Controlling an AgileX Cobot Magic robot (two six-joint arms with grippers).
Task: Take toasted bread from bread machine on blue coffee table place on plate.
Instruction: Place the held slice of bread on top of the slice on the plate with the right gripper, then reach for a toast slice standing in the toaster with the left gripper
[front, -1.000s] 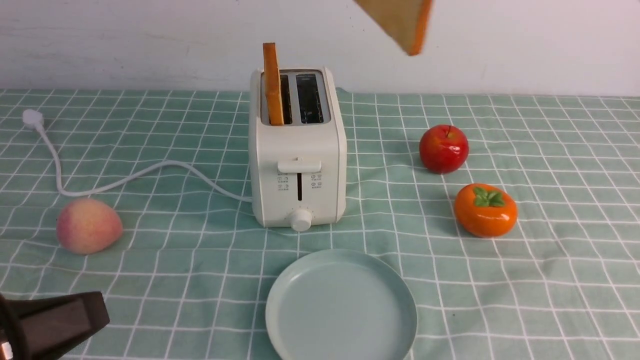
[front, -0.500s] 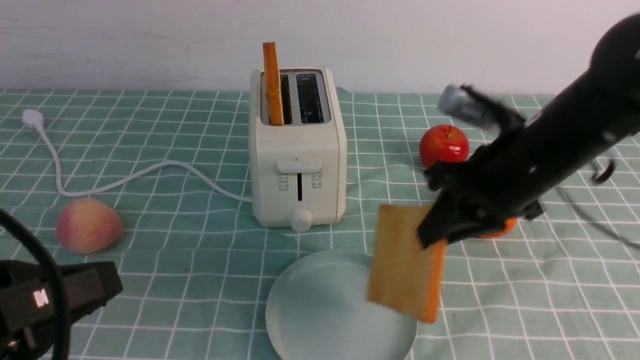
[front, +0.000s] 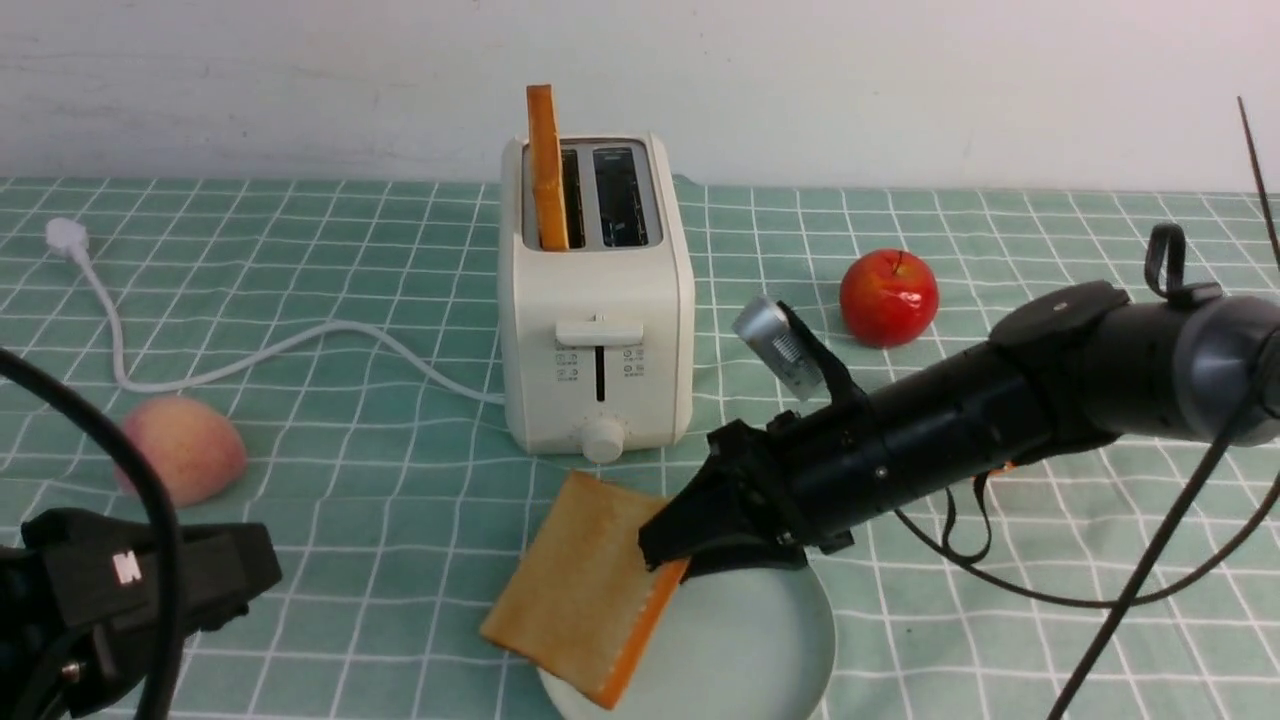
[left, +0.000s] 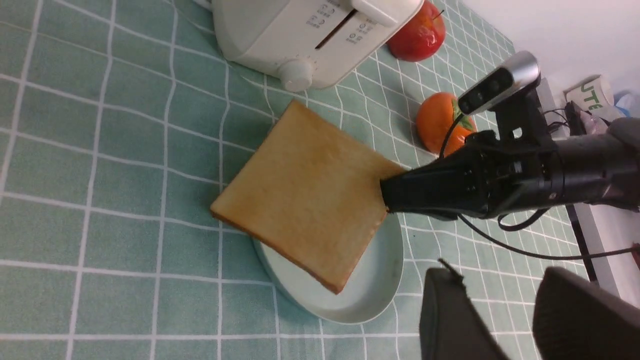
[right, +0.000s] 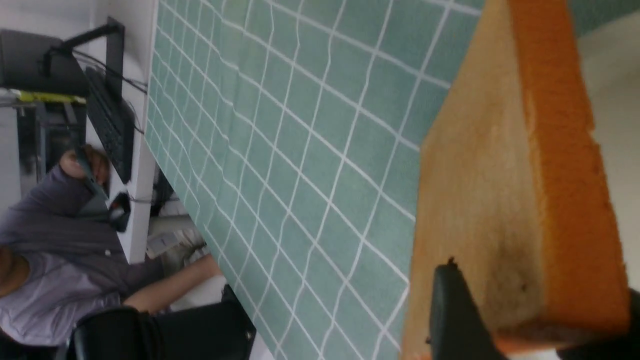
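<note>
**Status: first transfer in progress, not complete.**

1. Check the right gripper (front: 665, 550). Its jaws are opening around one edge of a slice (front: 575, 590). The right wrist view shows the contact: one finger (right: 455, 310) lies against the slice's pale face.

2. Note where the slice is. It hangs tilted above the plate (front: 780, 650), with the edge at the jaws high and the free edge low. About half of it overhangs the plate's left rim, above the table (front: 350, 480). You cannot tell from these views whether the low corner touches the rim. The slice does not lie flat, so do not count it as placed.

3. Check the toaster (front: 595, 340). The second slice (front: 545, 170) stands upright in its left slot. The right slot is empty.

4. Check the left gripper (left: 505, 320). It sits at the front left of the table, well apart from the toaster. Its jaws are apart with nothing between them.

**Steps left, as judged from this state:**

- Bring the slice in over the plate, lower it and finish releasing it.
- Lift the second slice out of its slot and set it on the plate.

Rate the task as less than half done.
</note>
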